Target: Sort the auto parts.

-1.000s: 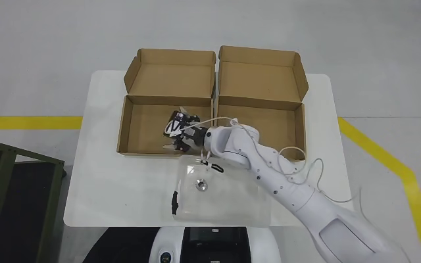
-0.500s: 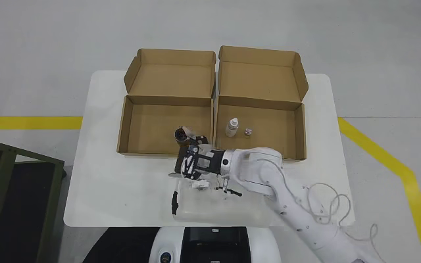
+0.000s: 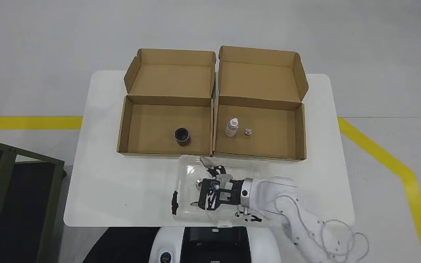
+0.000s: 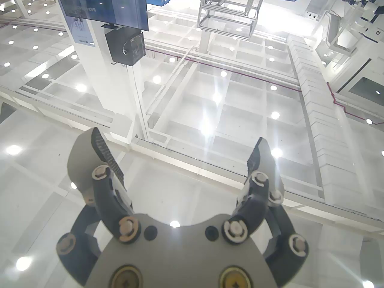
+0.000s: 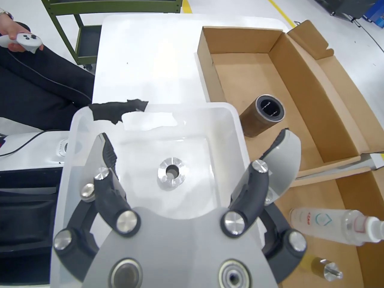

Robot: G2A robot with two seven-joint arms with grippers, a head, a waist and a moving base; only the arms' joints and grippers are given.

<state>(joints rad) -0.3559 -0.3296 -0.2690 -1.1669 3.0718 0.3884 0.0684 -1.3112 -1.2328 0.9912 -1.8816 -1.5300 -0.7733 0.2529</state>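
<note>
The right end effector (image 5: 195, 139) is released, both jaws spread wide and grasping nothing, and hangs above the clear tray (image 5: 237, 127) at the near edge of the worktop (image 3: 112, 177). A silver ring-shaped part (image 5: 172, 172) lies flat on the tray floor, between the spread jaws as the right wrist view frames it (no contact is visible). A strip of black tape (image 5: 117, 110) sits on the tray rim. Beyond the tray stand two open cartons, side by side. The left carton (image 3: 122, 125) holds a dark cylindrical sleeve (image 3: 182, 135), open end up, near its front wall. The right carton (image 3: 299, 131) holds a small clear bottle (image 3: 231, 126) standing near a small metal fitting (image 3: 248, 131). The left end effector (image 4: 178, 139) is likewise released, jaws apart and empty, pointed up at the ceiling
</note>
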